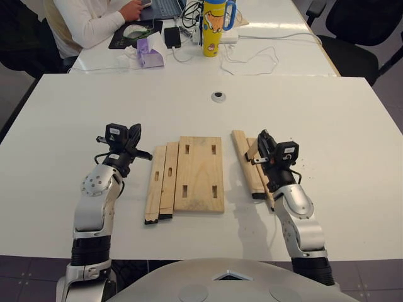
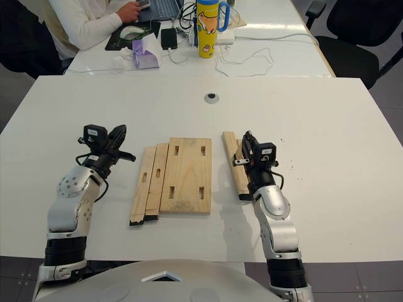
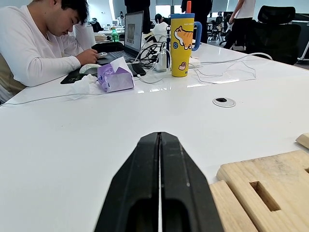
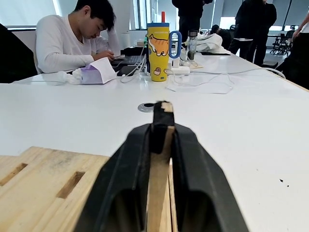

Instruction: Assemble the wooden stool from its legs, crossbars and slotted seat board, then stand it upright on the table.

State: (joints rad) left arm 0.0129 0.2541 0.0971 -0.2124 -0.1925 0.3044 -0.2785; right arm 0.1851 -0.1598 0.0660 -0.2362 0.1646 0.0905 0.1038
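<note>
Surface: one white table (image 1: 327,126) with a round cable grommet (image 1: 218,96) set in its top, above frame centre. Slotted seat board (image 1: 200,173) lies flat at the centre of the head view. An inner slat (image 1: 169,178) lies flat against its left edge, with an outer slat (image 1: 154,184) just beside that; both are slotted. Right of the board and apart from it, a long slat (image 1: 244,162) lies flat. Right gripper (image 4: 161,133) is over that slat, fingers clamped on a thin wooden bar (image 4: 158,174) held edge-on; contact between bar and slat cannot be told. Left gripper (image 3: 159,141) sits left of the outer slat over bare tabletop, fingers pressed together on nothing.

Room: a second white table (image 1: 283,63) runs across the top of the frame. It carries a yellow tumbler (image 1: 214,25), a purple tissue box (image 1: 150,55) and loose cables (image 1: 252,56). Dark office chairs (image 1: 368,31) stand at upper right.
</note>
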